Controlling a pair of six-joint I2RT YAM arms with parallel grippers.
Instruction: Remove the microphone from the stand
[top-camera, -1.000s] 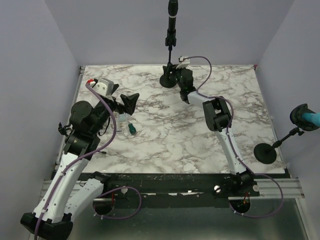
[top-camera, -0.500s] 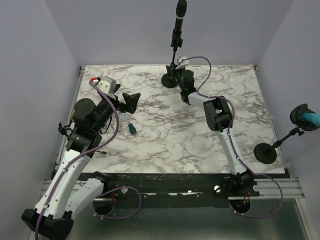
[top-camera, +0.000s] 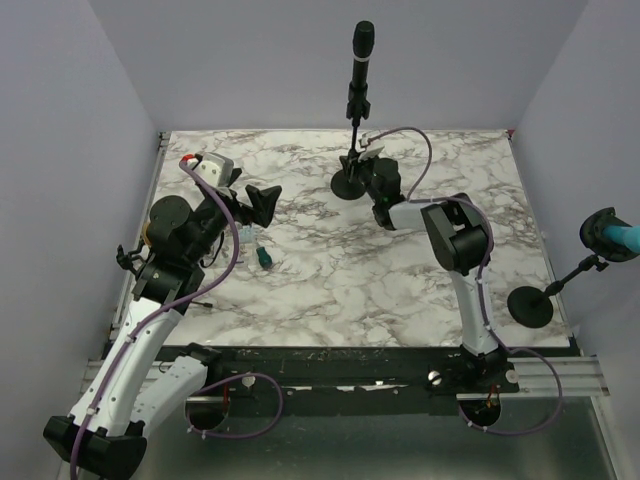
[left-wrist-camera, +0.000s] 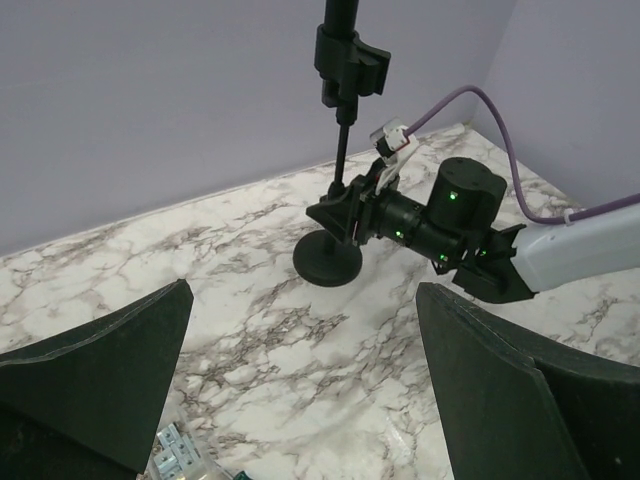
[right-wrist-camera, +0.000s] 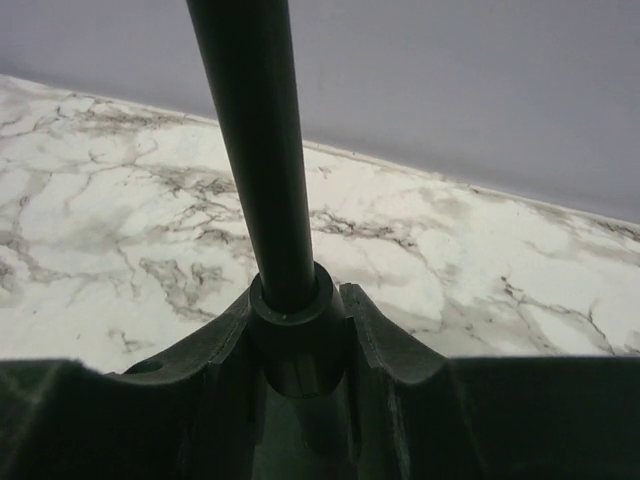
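Marbled surface carries, nearest the arm bases, a small green item too small to identify. Past it the left claw hangs released, jaws spread wide, aimed at the stand but well apart from it. Farther back the right claw is clenched on the stand's pole just above the round base. Farthest, the microphone sits upright in its clip atop the pole, so only the bracing seems done and the removal itself is not yet begun. No brand, label or writing is legible.
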